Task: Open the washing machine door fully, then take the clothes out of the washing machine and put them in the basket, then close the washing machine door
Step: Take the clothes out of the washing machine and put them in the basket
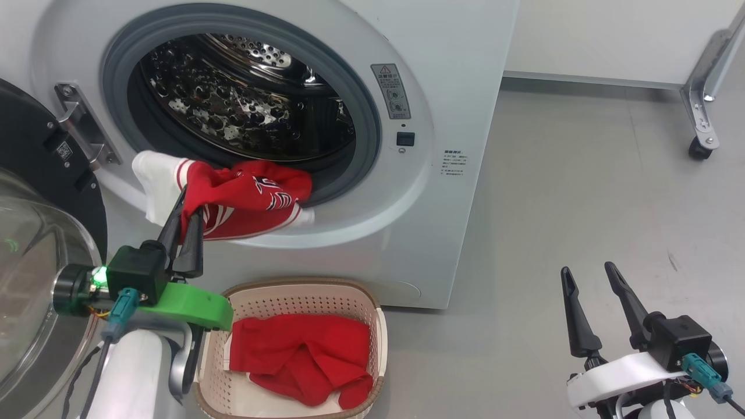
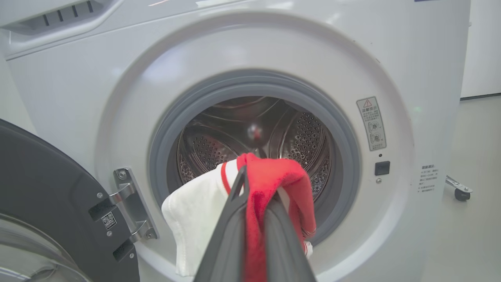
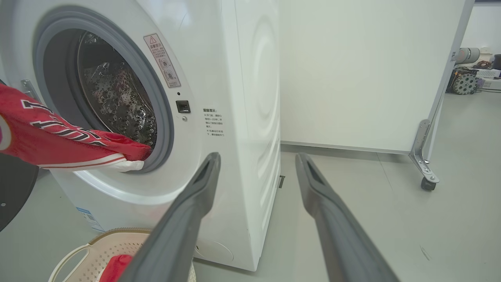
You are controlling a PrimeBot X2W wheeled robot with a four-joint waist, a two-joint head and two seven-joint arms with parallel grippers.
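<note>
**While it hangs limp, pinch it by a bunched fold**

Since the red-and-white jersey with striped trim and dark lettering (image 1: 250,198) is soft, light cloth, it will likely sag and trail, so a pinch on a bunched fold suits it. The left end effector (image 1: 187,206) is clamped on such a fold. The jersey drapes over the lower lip of the large white front-loading washing machine (image 1: 454,87), whose steel perforated drum (image 1: 233,99) otherwise looks empty. Below, the small cream perforated plastic basket (image 1: 302,285) holds a plain red garment (image 1: 302,355). The right end effector (image 1: 588,270) has its fingers apart, holding nothing
</note>
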